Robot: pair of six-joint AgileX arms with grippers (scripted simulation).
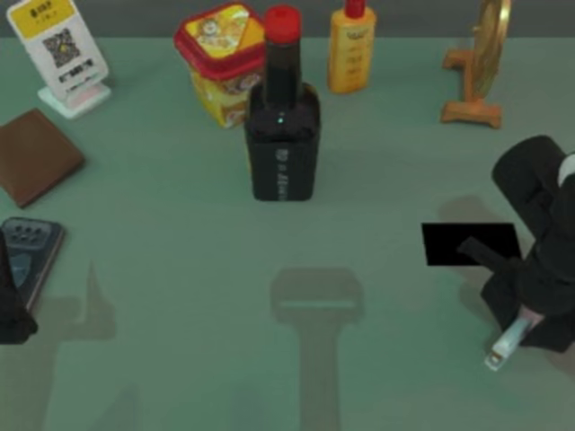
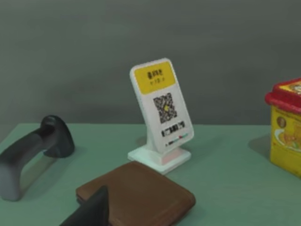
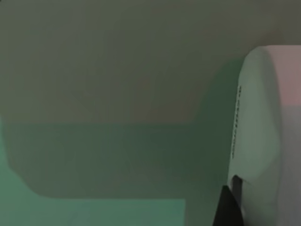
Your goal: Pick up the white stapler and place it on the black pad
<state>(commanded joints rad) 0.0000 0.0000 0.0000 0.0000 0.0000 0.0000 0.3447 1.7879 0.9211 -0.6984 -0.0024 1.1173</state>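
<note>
Our right gripper (image 1: 526,321) clamped on white stapler (image 1: 505,344), beside black pad (image 1: 454,242). Carrying step; next shift over pad, lower, release. Left arm parked at table's left.

Green table (image 1: 180,269): black pad (image 1: 449,242) right; brown pad (image 1: 34,154), QR stand (image 1: 65,54) left; dark bottle (image 1: 283,135) centre.

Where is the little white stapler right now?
In the top view the white stapler is at the table's right side, held in the right gripper, just below the black pad.

Overhead looking down, wrists close — low
</note>
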